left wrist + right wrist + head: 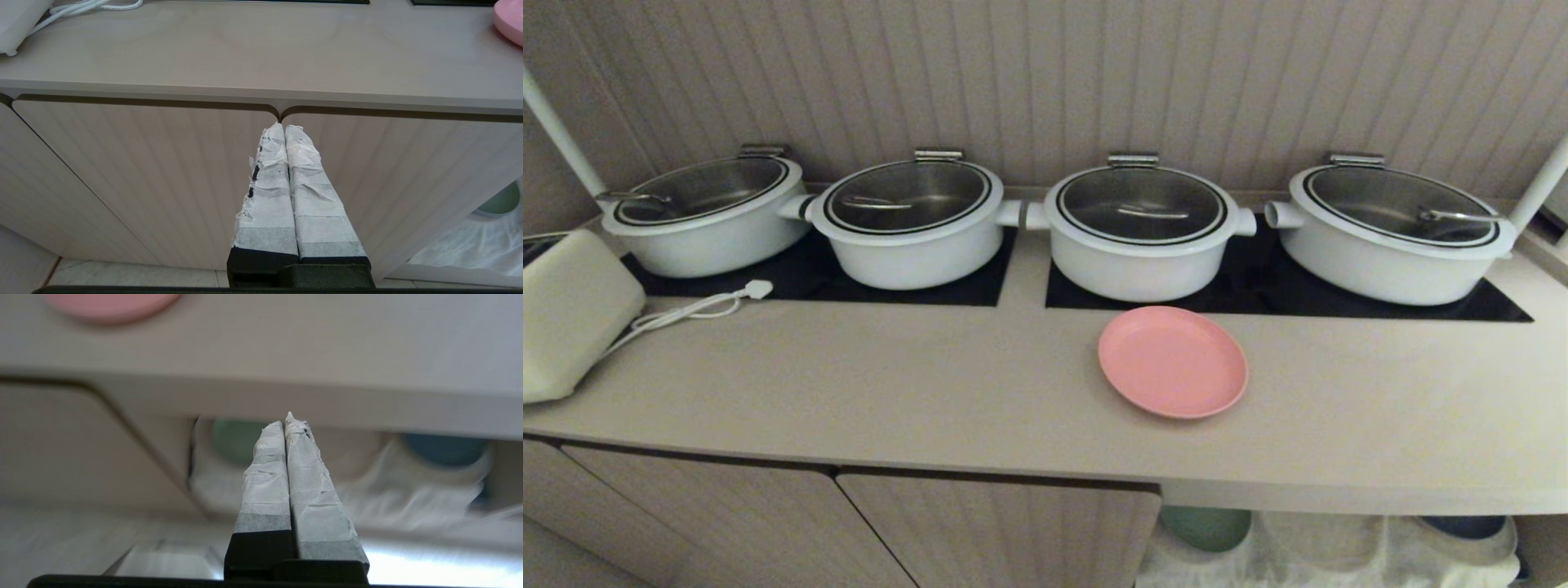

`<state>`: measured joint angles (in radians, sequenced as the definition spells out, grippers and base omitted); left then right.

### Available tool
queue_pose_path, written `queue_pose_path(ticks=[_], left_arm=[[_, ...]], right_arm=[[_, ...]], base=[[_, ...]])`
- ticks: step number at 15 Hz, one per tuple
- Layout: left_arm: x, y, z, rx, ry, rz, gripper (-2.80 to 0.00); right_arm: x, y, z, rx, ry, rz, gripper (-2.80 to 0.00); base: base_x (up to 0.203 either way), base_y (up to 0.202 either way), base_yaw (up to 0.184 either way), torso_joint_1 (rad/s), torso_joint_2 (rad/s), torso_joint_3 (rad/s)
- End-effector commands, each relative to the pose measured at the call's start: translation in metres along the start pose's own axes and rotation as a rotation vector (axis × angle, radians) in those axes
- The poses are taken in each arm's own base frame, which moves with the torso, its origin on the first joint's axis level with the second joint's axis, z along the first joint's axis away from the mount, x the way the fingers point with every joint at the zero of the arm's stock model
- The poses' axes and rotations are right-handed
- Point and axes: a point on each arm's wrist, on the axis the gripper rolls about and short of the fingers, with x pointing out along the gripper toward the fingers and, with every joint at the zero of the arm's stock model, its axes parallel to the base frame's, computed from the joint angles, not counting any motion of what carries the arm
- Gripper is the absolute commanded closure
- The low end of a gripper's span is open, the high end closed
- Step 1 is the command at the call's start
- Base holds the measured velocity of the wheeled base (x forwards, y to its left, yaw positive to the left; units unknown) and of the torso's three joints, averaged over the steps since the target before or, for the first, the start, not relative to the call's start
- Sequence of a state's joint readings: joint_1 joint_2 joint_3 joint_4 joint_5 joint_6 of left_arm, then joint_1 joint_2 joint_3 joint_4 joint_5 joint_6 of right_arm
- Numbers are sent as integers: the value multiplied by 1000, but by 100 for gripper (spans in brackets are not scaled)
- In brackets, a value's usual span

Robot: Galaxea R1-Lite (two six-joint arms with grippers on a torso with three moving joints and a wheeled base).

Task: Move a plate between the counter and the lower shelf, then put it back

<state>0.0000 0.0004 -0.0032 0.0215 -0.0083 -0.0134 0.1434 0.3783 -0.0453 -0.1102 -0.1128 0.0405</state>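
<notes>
Four white pots (pixel 1137 233) with glass lids in a row along the back of the tabletop (pixel 915 384), on black hob panels (pixel 1262 286); each lid shut, contents not discernible through the glass. White appliance (pixel 564 314) at far left edge, its white cable (pixel 686 310) trailing along the tabletop toward the leftmost hob panel. Pink plate (pixel 1173 361) flat on the tabletop, right of centre, just in front of the third pot from the left, apart from it; empty, face up, round, so no long axis to note; nothing between plate and front edge. Below the front edge: three closed cabinet doors (pixel 980 531) at left; lower shelf (pixel 192 457) open at right, lined with wrinkled white cloth (pixel 1339 563); green plate (pixel 1205 527) at shelf's left, a pale item in the middle only partly seen, blue dish (pixel 1466 527) at right. Left gripper (pixel 284 126) low, facing a seam between the cabinet doors, jaws pressed together, nothing held. Right gripper (pixel 286 418) above tabletop level, facing the shelf opening between green plate and blue dish, jaws closed, empty; view blurred.
</notes>
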Motion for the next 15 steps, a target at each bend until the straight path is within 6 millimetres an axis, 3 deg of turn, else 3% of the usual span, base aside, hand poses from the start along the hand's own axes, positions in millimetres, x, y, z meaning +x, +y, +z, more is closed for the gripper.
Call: queue_pose_path(ticks=[1,4,10,15], left_arm=[[0,0,0,0,0,-1,0],[0,0,0,0,0,-1,0],[0,0,0,0,0,-1,0],[0,0,0,0,0,1,0]], right_arm=[[-7,-1,-13,0,-65,-53,0],[-8,0,-23,-41,23,-121,0],[-27,1,-33,-61,-219,-26,0],[-27,1,-34,-69,-222,-28,0]], base=[[0,0,0,0,0,0],[0,0,0,0,0,0],[0,0,0,0,0,0],[0,0,0,0,0,0]])
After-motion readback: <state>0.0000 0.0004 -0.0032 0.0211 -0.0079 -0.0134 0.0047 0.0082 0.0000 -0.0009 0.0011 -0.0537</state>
